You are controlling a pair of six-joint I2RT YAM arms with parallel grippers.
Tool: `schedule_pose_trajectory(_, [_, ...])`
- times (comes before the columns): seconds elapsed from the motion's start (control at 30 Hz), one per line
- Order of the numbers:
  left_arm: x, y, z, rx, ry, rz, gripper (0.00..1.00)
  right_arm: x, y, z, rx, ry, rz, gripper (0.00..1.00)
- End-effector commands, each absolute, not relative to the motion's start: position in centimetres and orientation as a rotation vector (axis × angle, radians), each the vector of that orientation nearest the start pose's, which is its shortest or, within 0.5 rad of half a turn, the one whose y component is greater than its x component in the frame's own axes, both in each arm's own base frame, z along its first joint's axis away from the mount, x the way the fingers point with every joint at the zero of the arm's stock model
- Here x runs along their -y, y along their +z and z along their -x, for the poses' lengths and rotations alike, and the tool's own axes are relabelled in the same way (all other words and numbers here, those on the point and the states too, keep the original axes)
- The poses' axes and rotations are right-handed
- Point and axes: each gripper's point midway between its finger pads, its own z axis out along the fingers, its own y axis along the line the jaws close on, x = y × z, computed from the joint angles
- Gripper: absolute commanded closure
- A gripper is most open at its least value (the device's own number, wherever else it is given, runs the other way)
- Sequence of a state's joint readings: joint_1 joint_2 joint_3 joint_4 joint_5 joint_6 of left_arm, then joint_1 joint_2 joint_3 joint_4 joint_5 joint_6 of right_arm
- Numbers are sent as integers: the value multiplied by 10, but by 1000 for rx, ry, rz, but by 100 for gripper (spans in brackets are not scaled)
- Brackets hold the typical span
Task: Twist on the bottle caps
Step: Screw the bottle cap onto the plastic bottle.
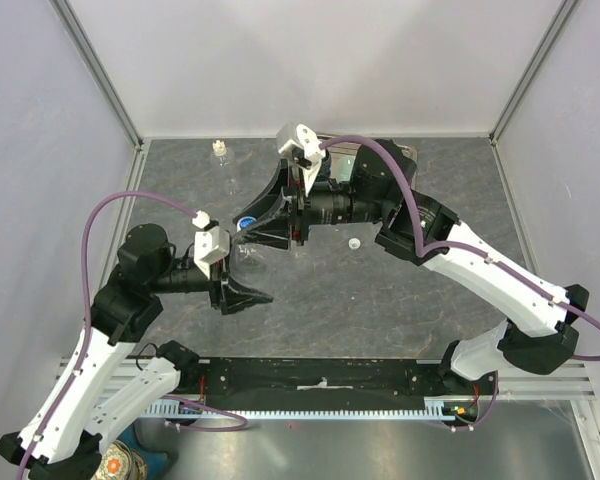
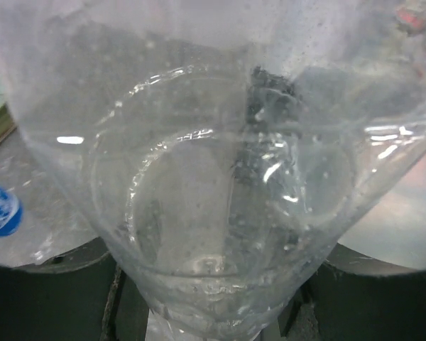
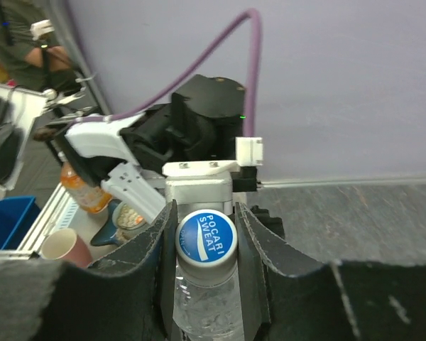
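A clear bottle hangs above the table between both arms. My left gripper is shut on its body, and the bottle fills the left wrist view between the dark fingers. On its neck sits a white bottle cap with a blue printed top. My right gripper is shut on that cap, one dark finger pressed against each side; from above the cap shows as a blue dot at its fingertips. A loose white cap lies on the table to the right.
Another small clear bottle with a white top stands at the back left near the wall. Beyond the table's edge the right wrist view shows a pink cup, a bowl, an orange bottle and a blue bin.
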State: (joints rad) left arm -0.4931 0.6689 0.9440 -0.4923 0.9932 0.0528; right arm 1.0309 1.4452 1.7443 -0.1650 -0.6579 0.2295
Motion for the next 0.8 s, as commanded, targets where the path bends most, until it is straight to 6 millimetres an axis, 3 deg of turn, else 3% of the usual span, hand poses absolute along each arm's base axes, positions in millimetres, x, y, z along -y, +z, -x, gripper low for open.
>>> schedule_pose_trajectory(0.0, [197, 339, -166, -1502, -816, -900, 98, -420, 479, -163, -1391, 1263, 961, 100])
schedule_pose_trajectory(0.13, [171, 340, -202, -1558, -594, -729, 98, -423, 456, -193, -1522, 1071, 807, 100])
schedule_pose_trajectory(0.2, [164, 338, -208, -1575, -554, -688, 98, -433, 448, -188, -1527, 1027, 823, 100])
schedule_pose_trajectory(0.27, [168, 335, -203, -1581, -592, -694, 92, -443, 451, -173, -1494, 1044, 873, 100])
schedule_pose_trajectory(0.3, [170, 334, -200, -1582, -611, -704, 88, -447, 449, -170, -1491, 1046, 893, 100])
schedule_pose_trajectory(0.33, [171, 336, -197, -1575, -628, -705, 74, -449, 451, -166, -1478, 1055, 907, 100])
schedule_pose_trajectory(0.43, [173, 342, -192, -1567, -668, -700, 56, -452, 458, -158, -1456, 1073, 921, 100])
schedule_pose_trajectory(0.5, [172, 350, -192, -1551, -665, -688, 51, -452, 460, -158, -1453, 1078, 915, 100])
schedule_pose_trajectory(0.7, [171, 375, -190, -1532, -709, -610, 22, -447, 462, -157, -1446, 1079, 891, 100])
schedule_pose_trajectory(0.73, [172, 377, -187, -1530, -728, -606, 13, -447, 460, -158, -1448, 1075, 893, 100])
schedule_pose_trajectory(0.77, [173, 383, -183, -1517, -749, -610, 13, -446, 461, -158, -1446, 1075, 893, 100])
